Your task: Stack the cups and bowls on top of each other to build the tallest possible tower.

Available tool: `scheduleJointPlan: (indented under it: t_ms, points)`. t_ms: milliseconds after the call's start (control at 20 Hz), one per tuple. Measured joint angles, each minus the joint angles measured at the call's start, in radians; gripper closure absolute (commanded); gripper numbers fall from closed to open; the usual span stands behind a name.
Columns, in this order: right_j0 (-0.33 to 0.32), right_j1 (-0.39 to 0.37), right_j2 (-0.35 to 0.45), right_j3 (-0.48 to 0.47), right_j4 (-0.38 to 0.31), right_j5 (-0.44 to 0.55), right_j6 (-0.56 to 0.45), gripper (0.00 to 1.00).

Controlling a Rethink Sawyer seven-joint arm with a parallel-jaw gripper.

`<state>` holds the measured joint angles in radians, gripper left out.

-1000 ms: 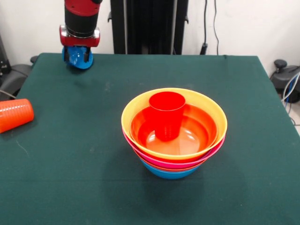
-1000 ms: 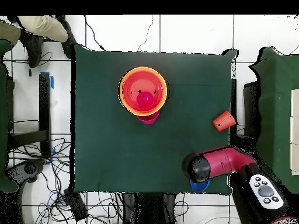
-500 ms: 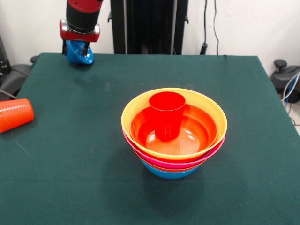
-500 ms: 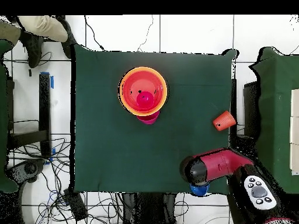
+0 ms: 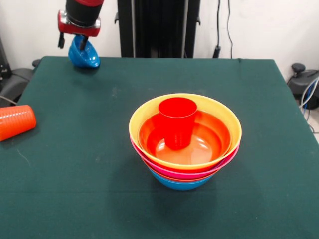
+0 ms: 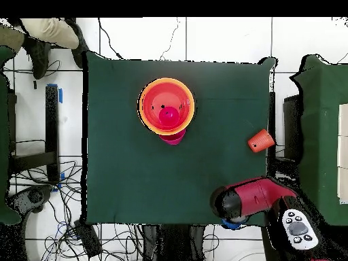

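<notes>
Your gripper (image 5: 79, 42) has lifted since the earlier frame, open beside the small blue bowl (image 5: 83, 54), tilted above the table's far corner, not yet gripped to carry toward the tower (image 5: 185, 142).

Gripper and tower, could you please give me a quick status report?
Gripper open beside small blue bowl, raised at the table's far corner. Tower standing, red cup upright inside. Orange cup on its side, apart.

We see our arm (image 5: 79, 12) as a thick round tube, glossy red over a black band, ending in a red collar. From overhead its shell (image 6: 258, 196) is dark red, with a grey button panel (image 6: 295, 228).
</notes>
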<state>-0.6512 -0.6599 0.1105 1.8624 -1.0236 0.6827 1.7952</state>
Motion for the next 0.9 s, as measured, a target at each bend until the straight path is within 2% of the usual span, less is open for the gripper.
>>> scheduleJointPlan:
  t_ms: [450, 900]
  points:
    - [0.034, 0.098, -0.097, -0.001, -0.140, -0.042, 0.006, 0.00]
    - [0.060, 0.234, -0.182, -0.002, -0.177, -0.150, 0.057, 0.00]
